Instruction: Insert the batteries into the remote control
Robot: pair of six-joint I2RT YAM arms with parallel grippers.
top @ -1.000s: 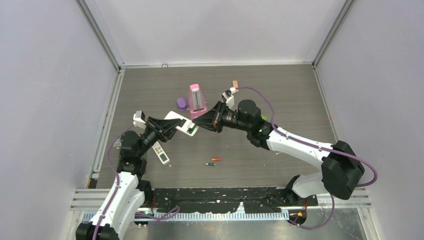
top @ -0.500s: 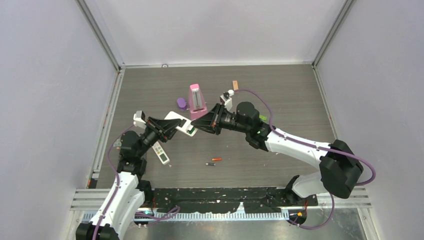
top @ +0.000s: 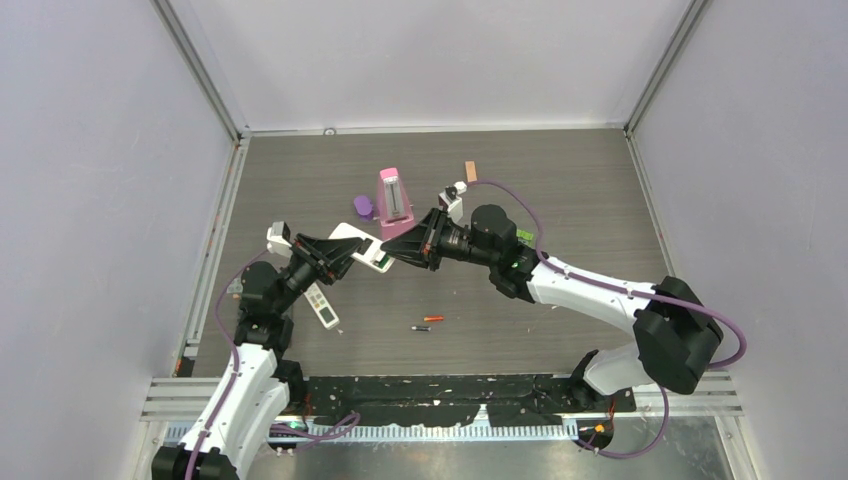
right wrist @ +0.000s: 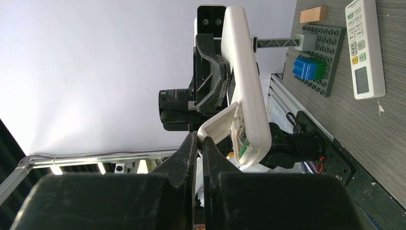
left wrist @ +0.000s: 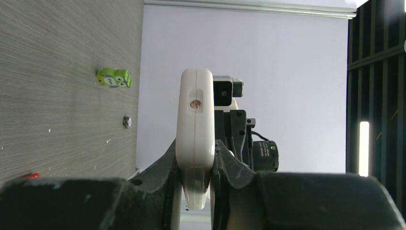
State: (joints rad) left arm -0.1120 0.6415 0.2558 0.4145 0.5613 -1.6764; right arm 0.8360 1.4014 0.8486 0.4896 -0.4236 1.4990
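Since a second ago the right arm has eased slightly leftward, closer to the lifted remote; the left arm has not moved. The left tool (left wrist: 197, 151) is clamped on the sides of a long white plastic remote control (right wrist: 244, 72), holding it above the grey wood-grain table (top: 560, 200). The right tool (right wrist: 200, 139) is pressed almost together, pinching the free edge of the remote's white battery cover (right wrist: 220, 125), which stands ajar. Two batteries, a thin red-orange cylinder (top: 433, 319) and a thin dark cylinder (top: 420, 328), lie close together on the table, apart from both tools.
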